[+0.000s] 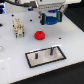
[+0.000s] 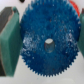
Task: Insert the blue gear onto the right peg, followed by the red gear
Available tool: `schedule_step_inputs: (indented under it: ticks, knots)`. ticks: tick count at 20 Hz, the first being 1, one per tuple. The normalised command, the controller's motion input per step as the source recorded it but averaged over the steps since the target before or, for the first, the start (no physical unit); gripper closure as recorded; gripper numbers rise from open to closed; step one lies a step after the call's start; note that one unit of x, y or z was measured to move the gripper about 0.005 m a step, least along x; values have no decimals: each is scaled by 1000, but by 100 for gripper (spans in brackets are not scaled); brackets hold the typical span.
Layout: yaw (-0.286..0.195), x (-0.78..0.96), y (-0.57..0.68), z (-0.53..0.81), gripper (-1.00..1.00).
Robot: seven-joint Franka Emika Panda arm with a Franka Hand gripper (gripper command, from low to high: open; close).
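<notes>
While aloft: blue gear (image 1: 50, 18) clamped edge-on in end effector (image 1: 50, 20), above worktop (image 1: 15, 55).
Grip: pads (image 2: 9, 42) pinching opposite toothed rims; hub hole clear.
Handling: likely light, stiff, slick plastic.
Right peg (image 1: 51, 51): bare, well apart.
Red gear (image 1: 39, 35): waiting.

A white counter (image 1: 15, 55) fills most of the exterior view, smooth and evenly lit, with soft glare toward its near edge. Beyond the counter's far edge, behind the hand, the background (image 1: 15, 4) is dark and shadowed, too blurred to tell any wall or furniture.
</notes>
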Motion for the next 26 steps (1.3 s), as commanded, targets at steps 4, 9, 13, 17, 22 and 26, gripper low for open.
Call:
schedule_step_inputs:
  ticks: [4, 9, 13, 17, 22, 26]
  knots:
    - [0, 889, -136, 427, 100]
    - [0, 898, -164, 357, 100]
    - [0, 903, -198, 270, 100]
    - [0, 883, -192, 209, 100]
    - [0, 786, -124, 68, 100]
    - [0, 627, -84, -44, 100]
